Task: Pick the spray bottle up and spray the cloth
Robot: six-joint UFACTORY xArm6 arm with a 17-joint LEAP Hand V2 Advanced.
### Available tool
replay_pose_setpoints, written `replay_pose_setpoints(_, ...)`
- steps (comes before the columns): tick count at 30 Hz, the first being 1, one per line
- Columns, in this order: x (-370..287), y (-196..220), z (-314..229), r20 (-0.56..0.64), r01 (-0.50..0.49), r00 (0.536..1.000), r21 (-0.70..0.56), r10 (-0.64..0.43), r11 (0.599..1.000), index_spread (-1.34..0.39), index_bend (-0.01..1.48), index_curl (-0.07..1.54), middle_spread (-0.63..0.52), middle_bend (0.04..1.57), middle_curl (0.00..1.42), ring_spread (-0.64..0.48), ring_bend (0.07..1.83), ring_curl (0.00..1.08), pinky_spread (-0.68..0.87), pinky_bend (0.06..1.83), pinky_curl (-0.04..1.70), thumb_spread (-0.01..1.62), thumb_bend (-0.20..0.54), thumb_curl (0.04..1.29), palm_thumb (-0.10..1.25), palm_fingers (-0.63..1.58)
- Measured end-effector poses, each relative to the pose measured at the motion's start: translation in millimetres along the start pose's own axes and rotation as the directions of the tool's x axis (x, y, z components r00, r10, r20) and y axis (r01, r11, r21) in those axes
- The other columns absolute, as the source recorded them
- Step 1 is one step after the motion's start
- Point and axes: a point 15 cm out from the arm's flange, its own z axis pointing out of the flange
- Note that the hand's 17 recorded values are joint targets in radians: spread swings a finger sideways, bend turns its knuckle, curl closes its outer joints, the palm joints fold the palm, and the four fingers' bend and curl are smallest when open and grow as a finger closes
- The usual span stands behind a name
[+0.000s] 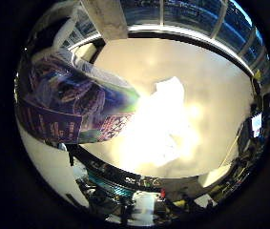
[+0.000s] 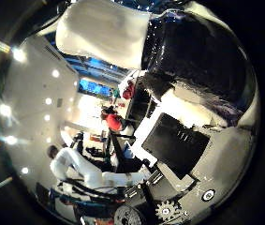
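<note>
Nearest the palm, the spray bottle [image 1: 72, 107] fills the left of the little-finger-side view, its printed label wrapped round a body whose long axis runs from the upper left of that frame toward the centre. In the thumb-side view the hand [image 2: 188, 154] is seen as white and black parts across the right and lower right, with a white finger [image 2: 104, 33] lying across the top of the frame and a dark glossy bulk close behind it; the bottle is judged to be held against the palm with fingers curled round it, though the contact itself is not shown plainly. Beyond the bottle's end, at the centre of the little-finger-side frame, the cloth [image 1: 165, 121] is seen as a pale crumpled sheet lying on the light table [image 1: 211, 71], right next to the bottle in that view. The bottle appears carried above the table with the cloth lying ahead along its axis. The nozzle cannot be made out, so its aim at the cloth cannot be confirmed.
</note>
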Motion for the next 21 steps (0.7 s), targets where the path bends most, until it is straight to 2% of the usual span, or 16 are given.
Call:
replay_pose_setpoints(4,-9.6,-7.9,38.3,0.149,-0.016,0.989,0.022,0.013,1.000,-0.22,1.15,0.87,-0.11,1.42,0.72,-0.22,1.35,0.84,-0.09,0.98,1.65,0.83,-0.016,0.83,1.02,1.12)
replay_pose_setpoints(11,3.7,-11.5,101.7,0.280,-0.031,0.960,0.042,0.018,0.999,-0.22,1.15,0.87,-0.11,1.42,0.72,-0.22,1.35,0.84,-0.09,0.99,1.64,0.84,-0.016,0.84,1.02,1.12)
replay_pose_setpoints(21,52.9,-3.4,175.3,0.289,-0.069,0.955,0.025,0.058,0.997,-0.22,1.15,0.87,-0.10,1.42,0.72,-0.22,1.35,0.84,-0.09,0.99,1.63,0.87,-0.015,0.84,1.01,1.11)
